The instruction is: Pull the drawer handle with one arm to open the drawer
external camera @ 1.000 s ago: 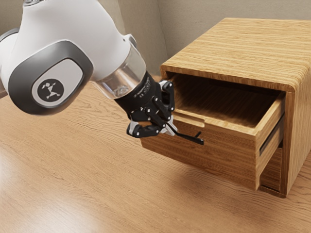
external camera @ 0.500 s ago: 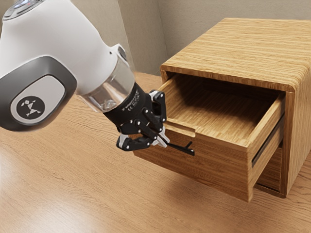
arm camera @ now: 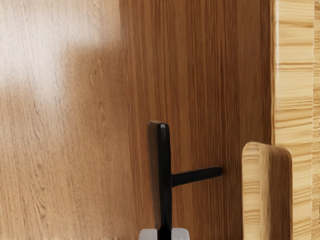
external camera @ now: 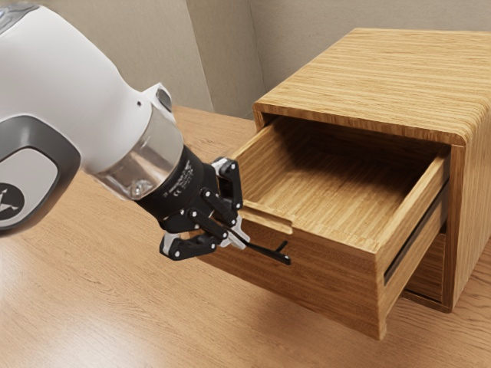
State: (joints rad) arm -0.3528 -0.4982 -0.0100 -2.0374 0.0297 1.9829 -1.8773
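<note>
Drawer (external camera: 311,264) slid further out of cabinet (external camera: 383,77), toward the exterior view's left; my gripper (external camera: 234,239) is clamped on handle (external camera: 268,251). Approx fully open, little pull left imo.

One cabinet (external camera: 399,77), two drawers (the open one with one handle (external camera: 266,251)), one pincer (external camera: 234,239), one table (external camera: 92,307).

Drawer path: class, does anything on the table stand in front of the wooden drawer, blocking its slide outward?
Nothing visible does. The black tool grips the thin black bar handle of the light wooden drawer, and wooden tabletop lies ahead of it.
</note>
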